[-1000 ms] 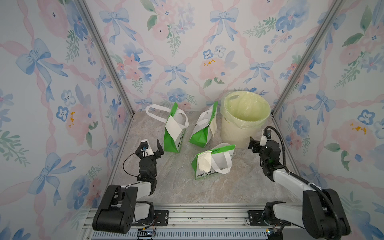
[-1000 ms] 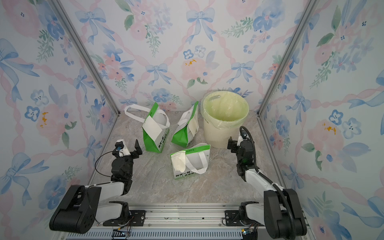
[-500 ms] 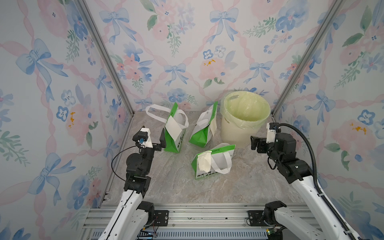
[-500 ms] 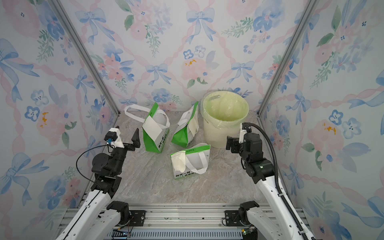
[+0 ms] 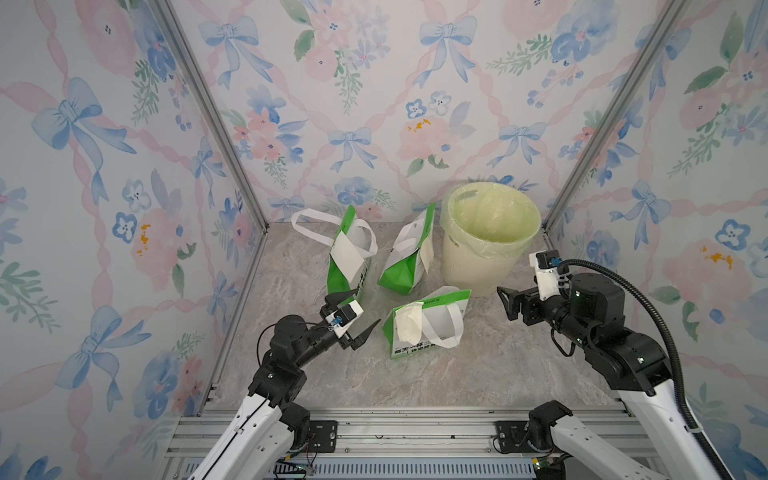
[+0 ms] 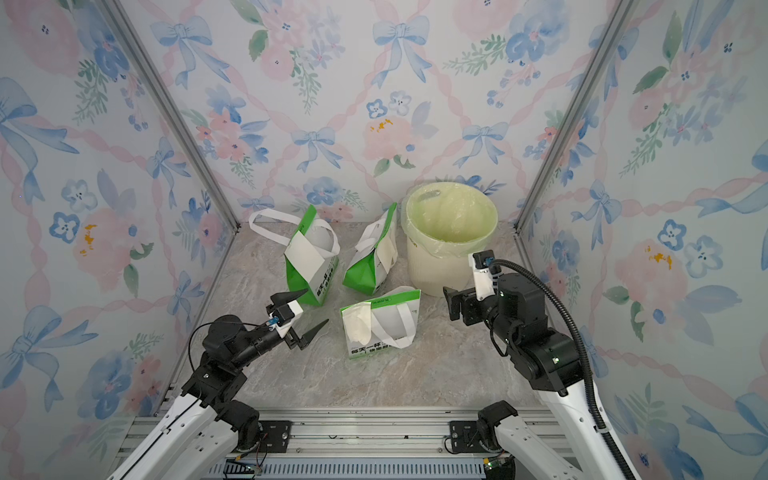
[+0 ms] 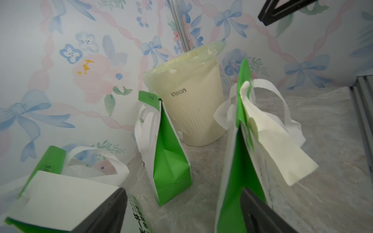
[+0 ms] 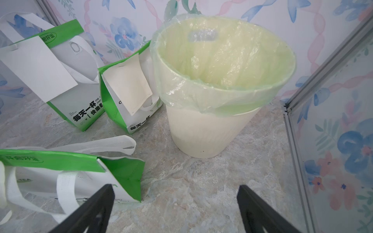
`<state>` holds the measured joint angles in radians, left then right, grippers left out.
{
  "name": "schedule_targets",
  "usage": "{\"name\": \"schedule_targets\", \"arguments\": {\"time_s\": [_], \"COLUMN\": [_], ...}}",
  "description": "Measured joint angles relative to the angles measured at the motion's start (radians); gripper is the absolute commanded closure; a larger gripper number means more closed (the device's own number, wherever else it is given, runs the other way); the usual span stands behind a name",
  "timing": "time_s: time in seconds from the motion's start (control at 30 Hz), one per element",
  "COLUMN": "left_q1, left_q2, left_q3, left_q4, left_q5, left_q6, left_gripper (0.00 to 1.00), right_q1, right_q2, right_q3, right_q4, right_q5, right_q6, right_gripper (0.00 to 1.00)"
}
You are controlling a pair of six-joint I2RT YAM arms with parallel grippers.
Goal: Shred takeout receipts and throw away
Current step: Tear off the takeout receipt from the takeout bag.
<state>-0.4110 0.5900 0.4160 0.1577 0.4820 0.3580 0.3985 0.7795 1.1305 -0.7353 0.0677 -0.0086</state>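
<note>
**Left hand sits nearest a receipt**

The left hand [image 5: 368,306], spread and empty, hangs just beside the toppled bag [image 5: 444,300]. Its receipt [image 5: 406,328] lies just ahead, long axis running from rim to base. The right hand [image 5: 503,303], spread too, is farther off.

Bare table [image 5: 490,365] across the near side and out to the right wall [image 5: 685,257]: widest open run. Strip along the left wall [image 5: 124,257] also free. Jaws spread, left tool [image 5: 367,306] hangs over the lane between left bag [image 5: 338,289] and lying bag [image 5: 436,300]; lane narrow. The left bag and middle bag [image 5: 399,274] nearly meet at their bases. The middle bag leans just beside the bin [image 5: 469,266]; a narrow gap shows. Jaws spread, right tool [image 5: 505,303] beside the bin's near side; slim strip of table between bin and lying bag. Bin mouth unobstructed from above.
</note>
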Motion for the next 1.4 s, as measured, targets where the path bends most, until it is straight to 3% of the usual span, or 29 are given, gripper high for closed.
{"name": "schedule_targets", "arguments": {"time_s": [0.33,0.73,1.13,1.23,1.4], "left_q1": [-0.085,-0.101,-0.126,-0.138,-0.155], "left_q2": [0.115,0.212,0.352,0.373,0.398], "left_q3": [-0.024,-0.026,-0.022,-0.012,0.001], "left_q4": [-0.018,0.099,0.223,0.25,0.298], "left_q5": [0.115,0.076,0.113,0.127,0.137], "left_q6": [0.03,0.061,0.027,0.006,-0.034], "left_gripper": [0.09,0.14,0.37,0.47,0.54], "right_q1": [0.051,0.121,0.163,0.185,0.274], "right_q2": [0.002,0.03,-0.016,-0.011,0.04], "right_q3": [0.0,0.0,0.0,0.002,0.004], "right_q4": [-0.01,-0.009,-0.01,-0.012,-0.014], "right_q5": [-0.032,-0.035,-0.032,-0.047,-0.094], "right_q6": [-0.045,-0.055,-0.021,0.023,0.156], "right_gripper": [0.02,0.02,0.0,0.02,0.05]}}
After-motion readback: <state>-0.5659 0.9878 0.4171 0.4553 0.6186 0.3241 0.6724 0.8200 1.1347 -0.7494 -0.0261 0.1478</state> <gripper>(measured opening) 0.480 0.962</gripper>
